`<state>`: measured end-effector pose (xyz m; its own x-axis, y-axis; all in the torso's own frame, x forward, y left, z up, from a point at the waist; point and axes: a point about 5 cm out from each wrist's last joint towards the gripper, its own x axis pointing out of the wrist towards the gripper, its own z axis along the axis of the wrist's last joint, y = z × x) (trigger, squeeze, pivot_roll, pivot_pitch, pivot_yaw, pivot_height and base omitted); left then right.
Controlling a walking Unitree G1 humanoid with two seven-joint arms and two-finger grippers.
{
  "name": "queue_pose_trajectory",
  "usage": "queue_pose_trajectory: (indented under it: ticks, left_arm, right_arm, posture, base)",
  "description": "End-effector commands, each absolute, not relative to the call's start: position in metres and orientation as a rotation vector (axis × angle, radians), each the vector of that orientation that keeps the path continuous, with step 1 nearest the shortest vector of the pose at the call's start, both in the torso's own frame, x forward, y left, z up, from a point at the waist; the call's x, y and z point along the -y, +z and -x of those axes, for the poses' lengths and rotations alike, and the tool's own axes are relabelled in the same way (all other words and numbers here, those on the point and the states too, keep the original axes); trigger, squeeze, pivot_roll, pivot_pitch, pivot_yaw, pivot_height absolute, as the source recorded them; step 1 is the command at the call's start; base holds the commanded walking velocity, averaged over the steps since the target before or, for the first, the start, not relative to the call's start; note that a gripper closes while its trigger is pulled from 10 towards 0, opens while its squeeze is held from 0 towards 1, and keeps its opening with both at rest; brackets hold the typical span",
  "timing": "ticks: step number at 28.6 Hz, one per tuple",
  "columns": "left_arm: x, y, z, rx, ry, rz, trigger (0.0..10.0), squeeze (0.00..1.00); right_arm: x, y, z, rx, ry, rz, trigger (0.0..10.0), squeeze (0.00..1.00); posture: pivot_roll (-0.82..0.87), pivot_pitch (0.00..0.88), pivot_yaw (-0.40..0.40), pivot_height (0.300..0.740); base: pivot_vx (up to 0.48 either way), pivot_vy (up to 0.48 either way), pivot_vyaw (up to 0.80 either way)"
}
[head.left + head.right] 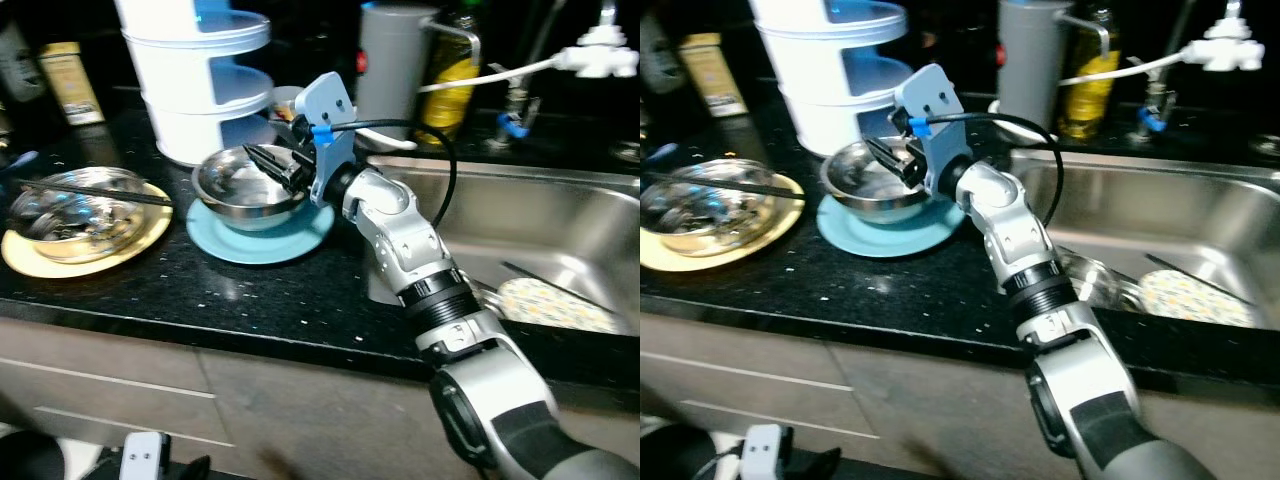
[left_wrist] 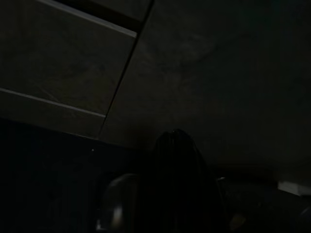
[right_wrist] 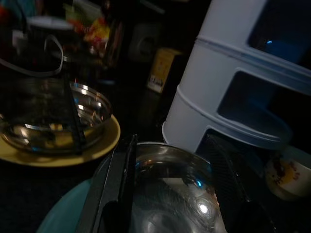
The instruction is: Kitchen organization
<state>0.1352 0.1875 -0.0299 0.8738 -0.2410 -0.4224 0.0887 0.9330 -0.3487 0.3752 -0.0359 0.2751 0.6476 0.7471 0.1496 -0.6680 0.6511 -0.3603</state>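
Countertop (image 1: 300, 290): empty steel bowl (image 1: 245, 185) on teal plate (image 1: 262, 240)

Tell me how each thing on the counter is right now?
Right tool: open, fingers over the steel bowl's rim.
Steel bowl: upright, empty, on the blue plate.
Other steel bowl: upright on the yellow plate.
Black chopsticks: lying across the other steel bowl.

Black speckled countertop (image 1: 250, 290) with a stainless sink (image 1: 560, 215) set into it at the right, carrying a yellow plate (image 1: 40, 262) at the left, a teal plate (image 1: 240, 246) beside it, and a white tiered container (image 1: 200, 90) behind.
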Motion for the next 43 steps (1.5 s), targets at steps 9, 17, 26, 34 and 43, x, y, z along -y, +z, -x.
queue_pose_trajectory:
  ticks: [9, 17, 26, 34, 43]
  left_arm:
    - [-0.192, -0.037, -0.129, -0.508, -0.169, 0.328, 10.0, 0.0]
    - [-0.191, -0.037, -0.13, -0.503, -0.167, 0.326, 10.0, 0.0]
    - [-0.189, -0.034, -0.133, -0.489, -0.172, 0.326, 10.0, 0.0]
    - [-0.188, -0.033, -0.135, -0.486, -0.175, 0.324, 10.0, 0.0]
    - [-0.188, -0.032, -0.136, -0.482, -0.172, 0.323, 10.0, 0.0]
  right_arm:
    - [0.028, 0.263, -0.377, 0.111, 0.868, 0.602, 10.0, 0.0]
    - [0.033, 0.263, -0.381, -0.04, 0.872, 0.661, 10.0, 0.0]
    - [0.062, 0.252, -0.379, -0.226, 0.921, 0.824, 10.0, 0.0]
    - [0.073, 0.242, -0.371, -0.3, 0.984, 0.932, 8.7, 0.0]
    - [0.068, 0.249, -0.367, -0.235, 1.016, 0.951, 0.0, 0.0]
  posture:
    - [0.11, 0.0, -0.057, 0.74]
    - [0.11, 0.0, -0.061, 0.74]
    - [0.1, 0.0, -0.062, 0.74]
    - [0.1, 0.0, -0.062, 0.74]
    - [0.1, 0.0, -0.062, 0.74]
  base:
    - [0.0, 0.0, 0.18]
    - [0.0, 0.0, 0.0]
    - [0.0, 0.0, 0.0]
    - [0.0, 0.0, 0.0]
    - [0.0, 0.0, 0.0]
